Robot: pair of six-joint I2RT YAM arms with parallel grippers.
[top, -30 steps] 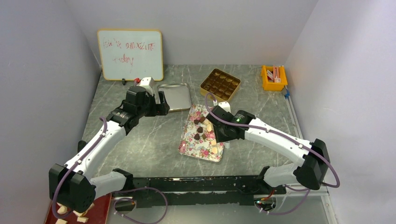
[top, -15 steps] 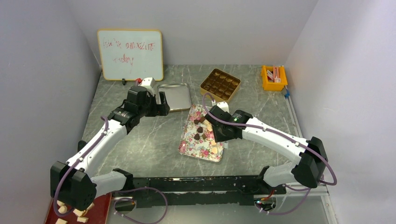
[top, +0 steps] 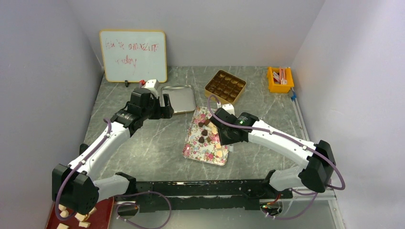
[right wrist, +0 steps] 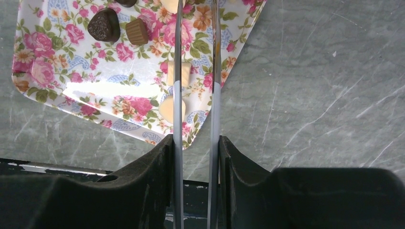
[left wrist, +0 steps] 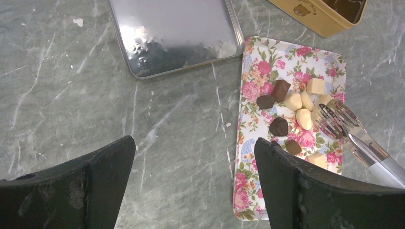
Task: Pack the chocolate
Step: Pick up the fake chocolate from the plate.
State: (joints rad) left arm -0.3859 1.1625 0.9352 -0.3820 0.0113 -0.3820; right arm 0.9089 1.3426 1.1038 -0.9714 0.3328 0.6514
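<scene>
1. Chocolate point(left wrist: 279, 126) lies loose on a flowered tray point(left wrist: 248, 191) in the middle of the counter point(left wrist: 181, 133). There are dark hearts, a tan cup and several cream pieces. Most are bunched in the tray's far half, and two cream ones sit nearer its front edge.
2. Clamped on a pair of metal tongs point(right wrist: 177, 95), the right hand point(right wrist: 196, 148) presses its two black fingers against the outsides of the arms. The arms stand a little apart from each other.
3. From that hand the tongs reach out over the flowered tray. Their forked tips are at the cream pieces on the tray's right side. Whether they touch a piece, I cannot tell.
4. Seen from the right wrist, a dark heart and the tan cup lie off to the left of the tongs. The two near cream pieces sit partly under the left arm of the tongs.
5. Spread wide and holding nothing, the left hand point(left wrist: 193, 186) hangs above bare counter. The chocolate is ahead and off to its right, well apart from both fingers. A steel tray point(left wrist: 176, 33) lies straight ahead of it.
6. Beyond the flowered tray's far end stands a gold tin point(top: 225, 86) divided into compartments.
</scene>
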